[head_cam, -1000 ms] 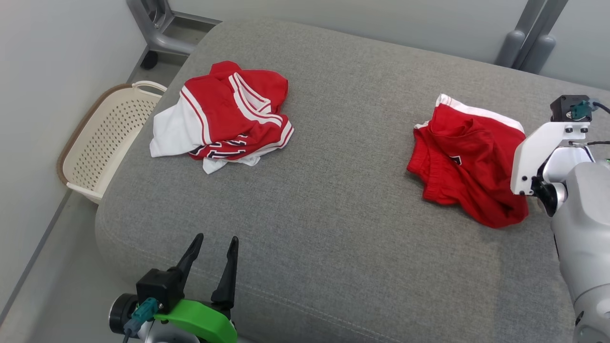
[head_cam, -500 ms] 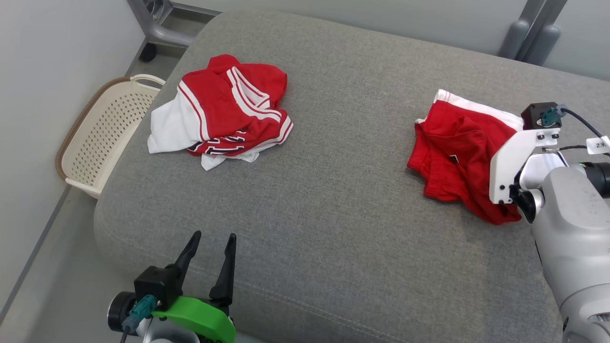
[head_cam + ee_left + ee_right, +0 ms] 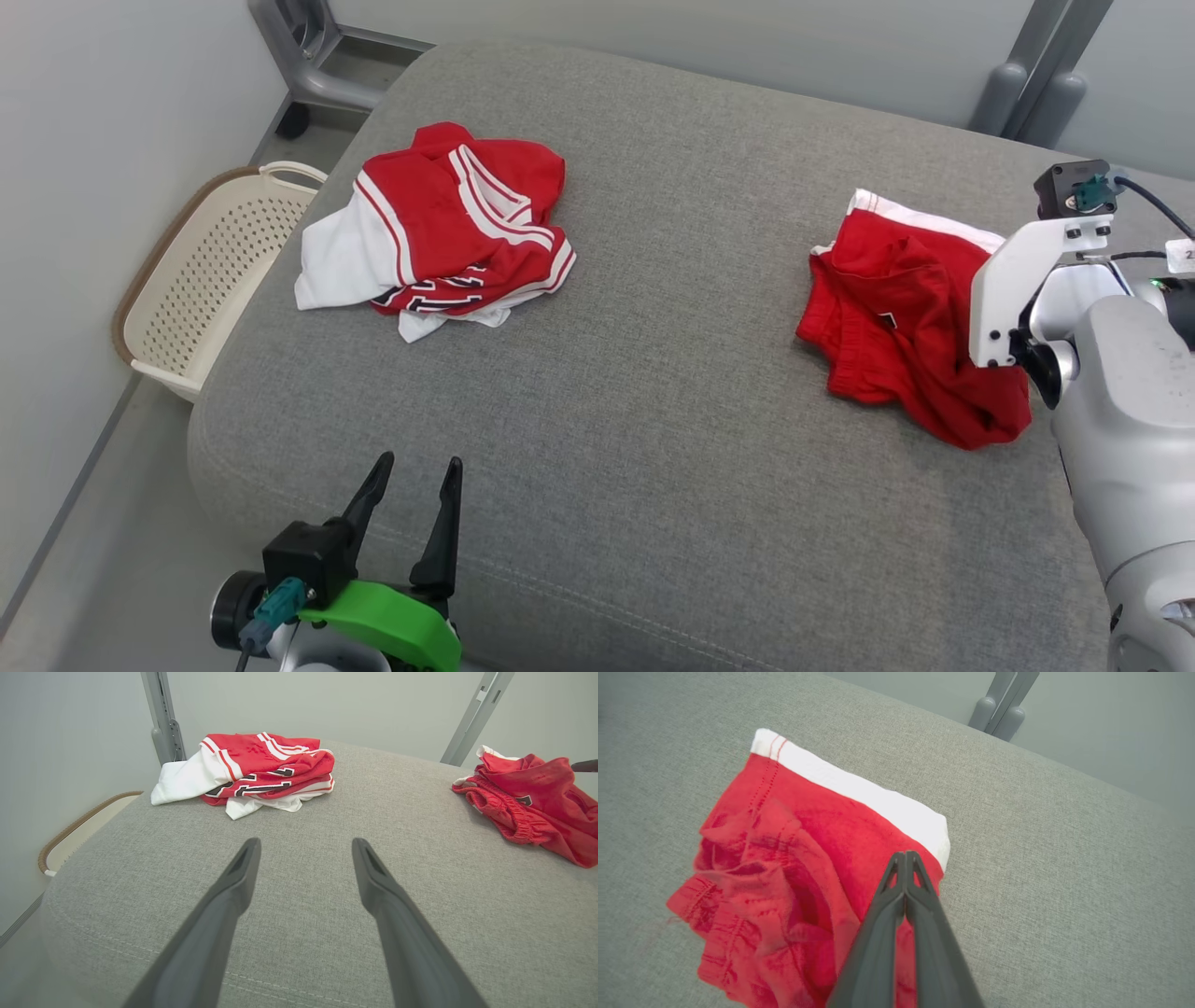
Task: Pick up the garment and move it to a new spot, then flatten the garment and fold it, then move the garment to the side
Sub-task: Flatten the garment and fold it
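Shorts [image 3: 896,327] lie crumpled at 3 o'clock on the cushion [image 3: 653,467], right hand [image 3: 906,855] together over them, left hand [image 3: 420,464] apart at 7; too little cloth caught, and lifting may drop them.

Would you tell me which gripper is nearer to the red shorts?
Right. The right gripper is over the red shorts, fingers shut at their white-banded corner; a pinch on cloth is unclear. The left gripper is open at the near edge of the cushion, well apart.
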### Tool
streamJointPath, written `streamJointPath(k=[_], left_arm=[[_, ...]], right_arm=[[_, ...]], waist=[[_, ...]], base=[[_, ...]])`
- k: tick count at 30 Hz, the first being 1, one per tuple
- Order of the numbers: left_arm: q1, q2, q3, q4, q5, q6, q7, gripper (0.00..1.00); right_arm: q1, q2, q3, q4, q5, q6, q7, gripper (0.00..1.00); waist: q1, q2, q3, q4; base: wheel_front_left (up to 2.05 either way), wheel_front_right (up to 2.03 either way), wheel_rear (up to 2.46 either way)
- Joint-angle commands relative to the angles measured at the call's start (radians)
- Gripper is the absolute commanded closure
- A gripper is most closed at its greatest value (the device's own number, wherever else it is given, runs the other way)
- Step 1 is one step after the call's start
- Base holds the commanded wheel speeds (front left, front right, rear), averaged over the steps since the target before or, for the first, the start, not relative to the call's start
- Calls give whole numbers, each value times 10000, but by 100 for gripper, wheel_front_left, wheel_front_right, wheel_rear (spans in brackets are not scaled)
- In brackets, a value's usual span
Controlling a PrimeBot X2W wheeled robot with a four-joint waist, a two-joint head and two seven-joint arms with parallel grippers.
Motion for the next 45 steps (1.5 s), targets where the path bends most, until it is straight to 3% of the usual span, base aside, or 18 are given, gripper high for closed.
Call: streamJointPath(k=[1, 11, 20, 36, 41, 45], left_arm=[[62, 48, -17, -4, -52, 33, -39, 0], [-13, 42, -85, -90, -71, 80, -55, 0], [1, 73, -63, 4, -145, 113, -104, 0], [-38, 117, -174, 81, -234, 162, -112, 0], [106, 181, -167, 93, -283, 217, -87, 0], [183, 222, -189, 20, -283, 268, -73, 0]], right_arm=[[0, -1, 22, -11, 4, -11, 40, 100], [81, 38, 222, 265, 168, -11, 240, 100], [254, 430, 1056, 360, 623, -11, 333, 100], [906, 1284, 4056, -238, 2875, -11, 844, 100], [756, 1158, 4680, -939, 3626, -12, 831, 100], [528, 765, 4526, -1327, 3715, -12, 615, 100]], waist=[[0, -1, -3, 36], [0, -1, 267, 407], [0, -1, 189, 325], [0, -1, -97, 297], [0, -1, -296, 281], [0, -1, -446, 220]], base=[[0, 0, 0], [0, 0, 0], [0, 0, 0], [0, 0, 0], [0, 0, 0], [0, 0, 0]])
